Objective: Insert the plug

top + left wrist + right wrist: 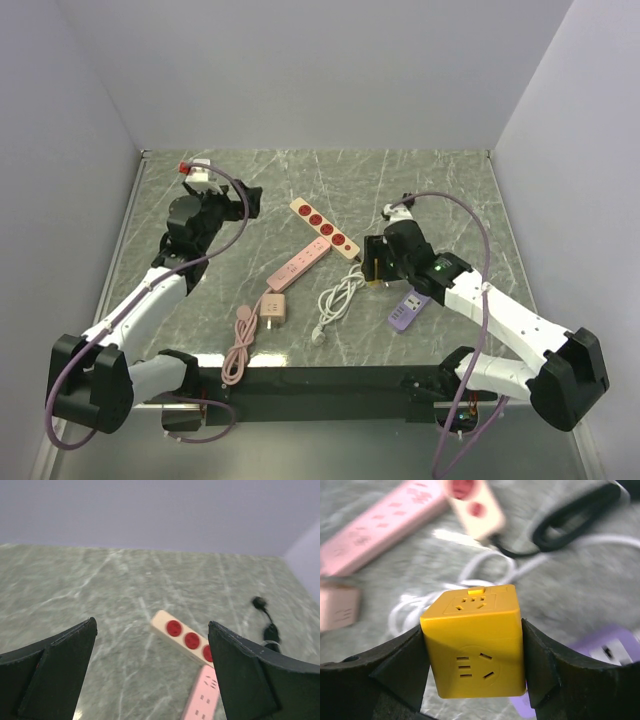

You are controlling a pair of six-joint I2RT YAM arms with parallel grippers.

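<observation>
1. Right wrist view: I see the plug, a bright yellow cube, sitting squarely between the two fingers of the right gripper.
2. Both dark pads press flat against the cube's left and right sides, so the jaws are closed partway on it and it fills the gap between them.
3. One socket face of the cube points at the camera and another points up. I cannot tell whether its underside touches the table.
4. Behind the cube lies a looped white cable, and beyond that the end of a cream power strip with red sockets.
5. A pink power strip lies at upper left, and a purple power strip lies just beside the cube at lower right.
6. Top view: I find the right gripper low over the table, between the near end of the cream power strip and the purple power strip. The gripper hides most of the cube from above.
7. The white cable lies just left of that gripper, and the pink power strip lies further left.
8. The left gripper is well apart on the far left side, with its jaws spread wide and nothing between them.
9. Left wrist view: I see the left gripper above bare table, with the cream power strip ahead of it.
</observation>
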